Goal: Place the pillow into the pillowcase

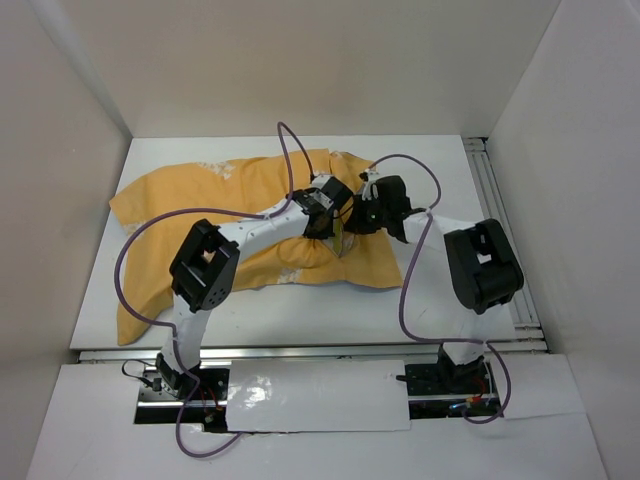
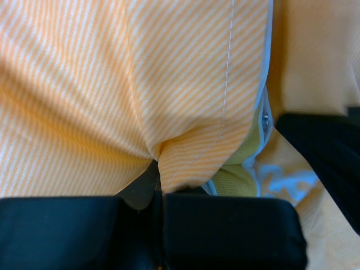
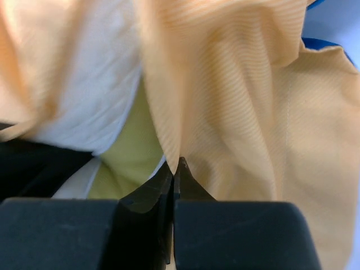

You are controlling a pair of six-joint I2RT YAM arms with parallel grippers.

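White walls close round the pale counter [image 1: 450, 300], and we see the orange pillowcase [image 1: 200, 195] spread over it from about 9 o'clock to the centre, rumpled and lumpy. Both arms reach in and meet over its edge towards 3 o'clock. The left pincer [image 2: 157, 188] is closed tight on a stitched fold of the striped orange cloth. The right pincer [image 3: 175, 169] is likewise pinched narrow on a hanging fold of the same cloth. In the right wrist view, the pillow [image 3: 101, 95] shows pale and quilted at about 10 o'clock, with orange cloth lying over it on both sides. How far in it sits we cannot tell.
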